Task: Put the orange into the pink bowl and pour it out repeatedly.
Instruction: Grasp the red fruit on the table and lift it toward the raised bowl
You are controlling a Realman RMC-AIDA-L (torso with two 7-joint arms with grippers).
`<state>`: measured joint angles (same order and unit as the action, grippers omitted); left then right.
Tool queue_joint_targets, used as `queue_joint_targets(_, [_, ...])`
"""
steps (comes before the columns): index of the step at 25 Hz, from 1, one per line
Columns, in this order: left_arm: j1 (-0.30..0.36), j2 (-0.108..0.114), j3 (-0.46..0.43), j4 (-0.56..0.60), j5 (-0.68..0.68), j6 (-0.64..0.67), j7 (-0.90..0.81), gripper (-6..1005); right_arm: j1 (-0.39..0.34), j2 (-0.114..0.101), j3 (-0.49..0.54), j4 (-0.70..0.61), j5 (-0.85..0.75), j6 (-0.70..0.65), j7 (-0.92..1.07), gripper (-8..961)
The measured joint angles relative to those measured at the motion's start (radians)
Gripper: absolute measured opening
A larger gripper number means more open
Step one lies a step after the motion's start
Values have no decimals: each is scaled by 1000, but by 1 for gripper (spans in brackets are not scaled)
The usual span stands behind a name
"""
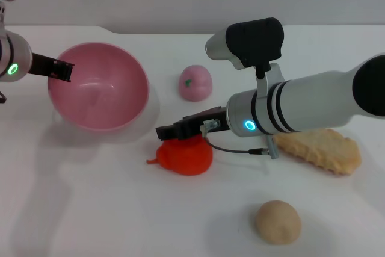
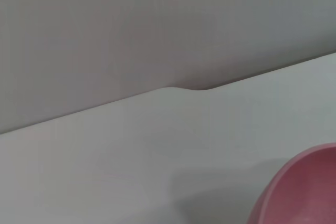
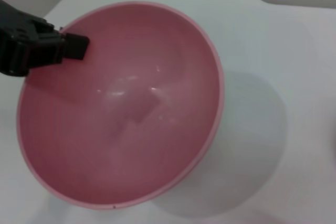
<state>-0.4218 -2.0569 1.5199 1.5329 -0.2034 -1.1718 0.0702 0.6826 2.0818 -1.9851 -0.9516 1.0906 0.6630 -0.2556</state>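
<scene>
The orange (image 1: pixel 187 157) lies on the white table (image 1: pixel 108 209) just in front of the pink bowl (image 1: pixel 99 88), toward the robot; its long axis runs across the head view, with a small nub pointing to the robot's left; the pink bowl is tilted, its mouth facing the robot and slightly upward, and nothing lies inside it. The right end effector (image 1: pixel 174 130) sits right over the orange's top, dark fingers reaching toward the left, touching or nearly touching the fruit; whether they are spread or pinching it cannot be told. The left end effector (image 1: pixel 60 70) grips the bowl's rim on the robot's left side, fingers pressed together on the wall.

The right wrist view shows the whole bowl interior, glossy and bare, with the left end effector (image 3: pixel 37 51) clamped on the rim; the left wrist view shows only a slice of the bowl's edge (image 2: pixel 299 192) and the table's far edge against a grey wall (image 2: pixel 157 24). Only the head view shows a pale pink fruit (image 1: pixel 195 82) beyond the orange, a beige ball (image 1: pixel 277 221) nearer the robot, and a tan, crinkled flat piece (image 1: pixel 322 148) partly under the right arm.
</scene>
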Motion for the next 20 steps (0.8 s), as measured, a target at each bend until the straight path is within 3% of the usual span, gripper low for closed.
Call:
queue_joint_targets(13, [0,-2,1,6,-2,-4,0,142,48,1,-39,66,2,16,-7,708])
queue_joint_targets(20, [0,-2,0,9,-4,-12,0,149,40,-2,-49,36,-4,18,-28,477])
